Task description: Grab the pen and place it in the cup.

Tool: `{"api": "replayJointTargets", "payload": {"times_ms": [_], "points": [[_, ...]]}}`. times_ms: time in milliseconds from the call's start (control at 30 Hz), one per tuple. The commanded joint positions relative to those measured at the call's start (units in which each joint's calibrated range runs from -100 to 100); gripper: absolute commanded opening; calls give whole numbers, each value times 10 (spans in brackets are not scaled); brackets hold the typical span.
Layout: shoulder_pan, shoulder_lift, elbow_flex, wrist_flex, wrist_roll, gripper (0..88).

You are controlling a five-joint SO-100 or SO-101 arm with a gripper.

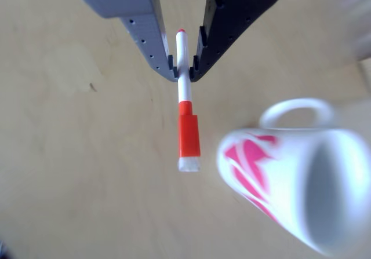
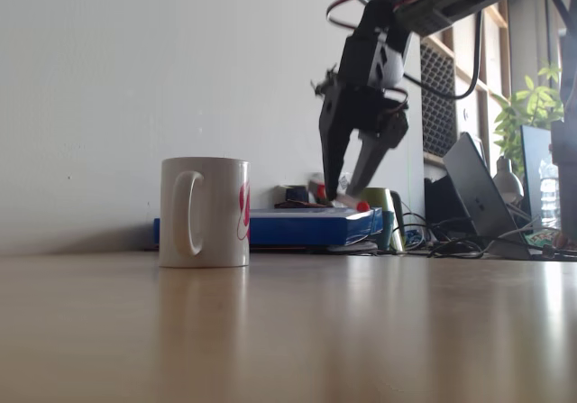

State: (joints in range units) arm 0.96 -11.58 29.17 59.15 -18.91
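In the other view the gripper (image 1: 182, 68) has its jaws clamped on the white shaft of the pen (image 1: 186, 117), cap end hanging free above the tabletop (image 1: 75, 172), beside the cup (image 1: 295, 183)

In the fixed view the gripper (image 2: 347, 182) hangs to the right of the cup (image 2: 205, 212), not yet over its mouth

- The gripper (image 1: 183, 70) came in from the top edge, one finger grey, the other black.
- Its fingertips were closed on the white barrel of the pen (image 1: 185, 102).
- The pen pointed down the picture, small red tip between the fingers, red cap with its white end below them.
- The cup (image 1: 290, 183) sat at lower right, blurred, with its pink graphic facing the pen and its handle toward the top.
- Pen and cup were apart.
- A pale wooden table (image 1: 75, 154) lay beneath.
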Motion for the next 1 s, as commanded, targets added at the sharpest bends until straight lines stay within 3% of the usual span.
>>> {"api": "replayJointTargets", "payload": {"times_ms": [0,400,733,967], "points": [[13,-103,14,-47,28,9],[-20,-247,177,-356,127,9],[-38,-205,161,-553,130,9],[-39,-73,60,-575,124,9]]}}
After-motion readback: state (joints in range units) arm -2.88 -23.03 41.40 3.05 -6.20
